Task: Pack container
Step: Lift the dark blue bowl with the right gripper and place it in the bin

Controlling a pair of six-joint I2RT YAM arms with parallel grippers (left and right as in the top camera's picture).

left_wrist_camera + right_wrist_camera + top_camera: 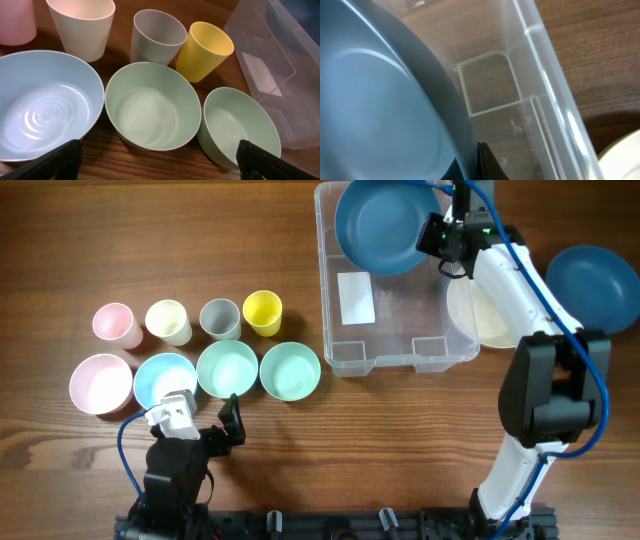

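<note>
Because the right pincer (447, 235) is closed only on one side of the rim of the dark blue bowl (385, 225), the bowl hangs tilted from that one spot. It could turn or slip between the fingers if the arm moves quickly. In the right wrist view the bowl wall is close to the clear wall and to a moulded corner recess of the container (400, 315). I judge the main danger is that the bowl's low edge catches on that wall or on the rim. It would then stay propped up instead of lying flat on the floor.

The container stands at the far edge of the bench, right of the middle. It is light plastic, so a sideways push from the bowl may slide it. A cream bowl (482, 315) lies just beside its right wall and could be knocked, and a second blue bowl (597, 285) waits near the right edge.

The left pincer (232, 430) is open near the front left corner, facing the pale bowls and well apart from all this.
</note>
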